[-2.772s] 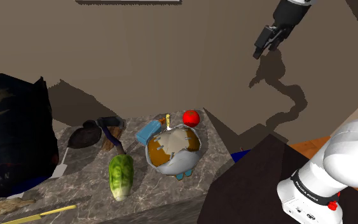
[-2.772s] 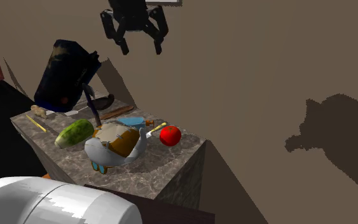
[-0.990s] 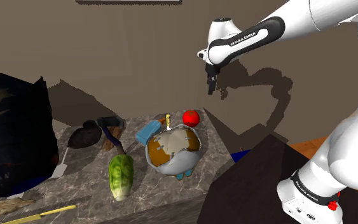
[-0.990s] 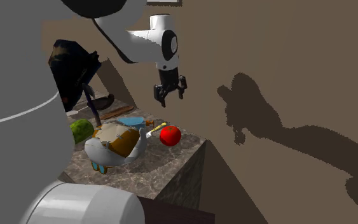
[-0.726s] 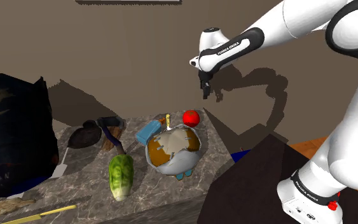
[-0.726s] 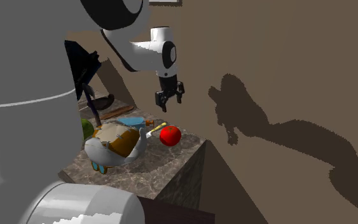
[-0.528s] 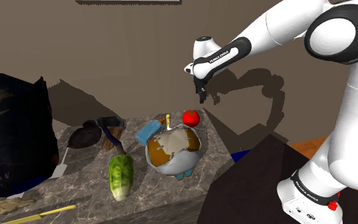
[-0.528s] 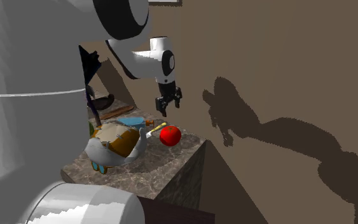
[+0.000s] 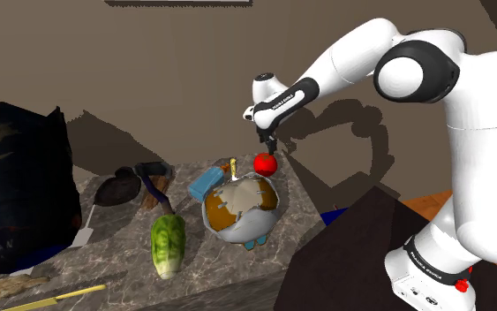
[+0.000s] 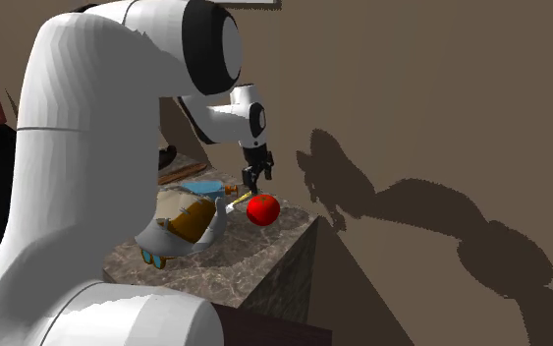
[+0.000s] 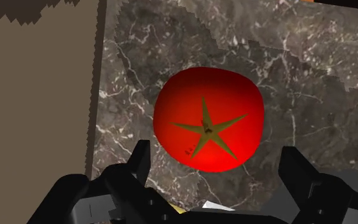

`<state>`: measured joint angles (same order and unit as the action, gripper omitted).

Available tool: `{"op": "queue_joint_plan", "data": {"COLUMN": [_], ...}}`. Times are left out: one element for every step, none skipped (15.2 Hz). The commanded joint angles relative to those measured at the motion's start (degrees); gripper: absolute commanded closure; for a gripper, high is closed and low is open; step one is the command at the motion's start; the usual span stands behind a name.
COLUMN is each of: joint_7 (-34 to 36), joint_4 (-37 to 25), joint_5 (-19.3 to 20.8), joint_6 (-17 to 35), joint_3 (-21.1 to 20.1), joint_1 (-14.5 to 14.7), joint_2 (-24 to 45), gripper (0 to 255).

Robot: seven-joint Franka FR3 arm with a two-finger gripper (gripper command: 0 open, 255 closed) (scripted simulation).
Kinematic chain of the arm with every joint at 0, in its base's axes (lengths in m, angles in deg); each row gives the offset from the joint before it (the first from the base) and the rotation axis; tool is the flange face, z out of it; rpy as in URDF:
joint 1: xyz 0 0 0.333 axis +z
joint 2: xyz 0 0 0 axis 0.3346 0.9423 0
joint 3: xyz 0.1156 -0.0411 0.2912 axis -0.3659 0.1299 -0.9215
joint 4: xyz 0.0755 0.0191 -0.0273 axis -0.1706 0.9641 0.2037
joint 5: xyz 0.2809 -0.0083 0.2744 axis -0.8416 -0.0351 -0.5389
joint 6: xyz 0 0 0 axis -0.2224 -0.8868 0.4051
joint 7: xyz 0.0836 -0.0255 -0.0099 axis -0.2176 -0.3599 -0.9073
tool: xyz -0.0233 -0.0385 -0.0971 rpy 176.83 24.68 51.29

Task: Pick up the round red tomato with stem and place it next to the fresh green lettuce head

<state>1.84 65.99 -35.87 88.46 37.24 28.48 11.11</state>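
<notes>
The round red tomato with a green star-shaped stem sits on the marble counter near its far corner, close to the wall. My gripper hangs just above it, pointing down and open. In the wrist view the two black fingers stand apart on either side of the tomato without touching it. The green lettuce head lies near the counter's front edge, toward the shoulder view's left, beside a patched bowl.
A patched white, orange and blue bowl-like object lies between tomato and lettuce. A blue item, a dark tool and a large dark bag sit further left. The counter's edge drops off right beside the tomato.
The arm has swung down and toward the shoulder view's left, bringing the open gripper from high near the wall to just above the tomato. The objects have not moved.
</notes>
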Motion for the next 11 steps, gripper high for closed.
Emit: {"op": "queue_joint_plan", "data": {"joint_7": [-0.20,-0.20,-0.20,-0.20,-0.20,-0.20,-0.20,-0.20,-0.20,-0.20,-0.20], "joint_4": [-0.22,-0.24,-0.27,-0.31,-0.37,-0.39,-0.41,-0.41,-0.41,-0.41,-0.41], "joint_5": [0.11,0.12,0.12,0.12,0.12,0.12,0.12,0.12,0.12,0.12,0.12], "joint_6": [1.07,1.59,2.11,2.62,3.13,3.43,3.42,3.42,3.42,3.42,3.42], "joint_3": [-0.06,-0.05,-0.05,-0.04,-0.04,-0.03,-0.03,-0.03,-0.03,-0.03,-0.03], "joint_1": [-0.07,-0.14,-0.21,-0.28,-0.34,-0.38,-0.38,-0.38,-0.38,-0.38,-0.38], "joint_2": [1.32,1.86,2.41,2.96,3.53,3.84,3.85,3.85,3.85,3.85,3.85], "gripper": [0,0,0,0,0,0,0,0,0,0,0]}}
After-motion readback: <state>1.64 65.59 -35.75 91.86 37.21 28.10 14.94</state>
